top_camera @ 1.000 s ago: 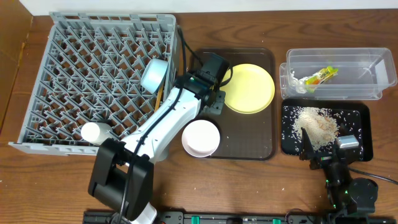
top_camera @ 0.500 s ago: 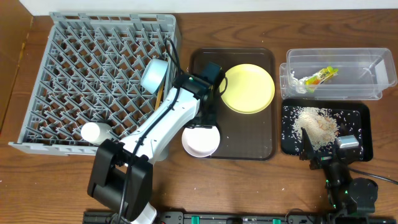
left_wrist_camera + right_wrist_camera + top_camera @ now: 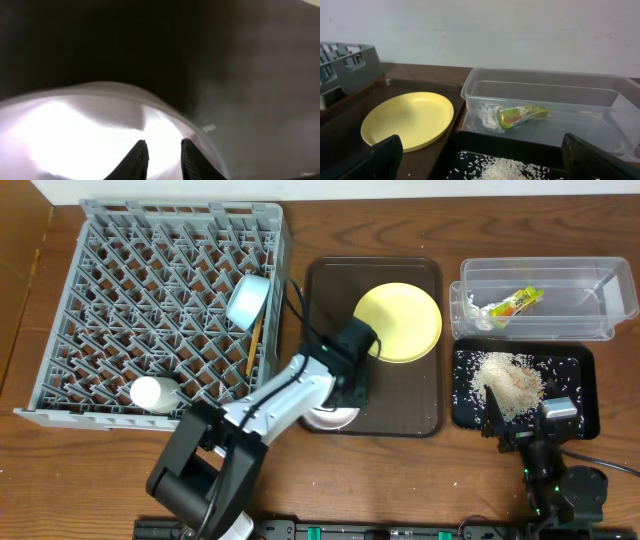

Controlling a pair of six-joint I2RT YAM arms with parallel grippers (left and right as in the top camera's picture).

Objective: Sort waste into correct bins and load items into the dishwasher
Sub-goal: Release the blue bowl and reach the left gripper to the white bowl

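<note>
Left hand (image 3: 345, 393) slid nearer, over white-pinkish bowl (image 3: 325, 420) on brown tray (image 3: 400, 405). Overhead: green-yellow wrapper (image 3: 515, 302) binned, rice (image 3: 510, 380) on black tray; light blue bowl (image 3: 247, 300), white cup (image 3: 152, 392) racked; pale yellow plate (image 3: 405, 320) left. Left wrist: narrow gap, grip unclear. Right wrist: right hand (image 3: 481, 145) wide, empty.

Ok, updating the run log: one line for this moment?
left gripper: part open over white-pinkish bowl | right gripper: open at shallow black tray | round pale yellow plate: on brown tray

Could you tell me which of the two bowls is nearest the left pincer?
The white-pink bowl on the brown tray: the left pincer is right at it, while the blue bowl sits apart in the rack.
</note>
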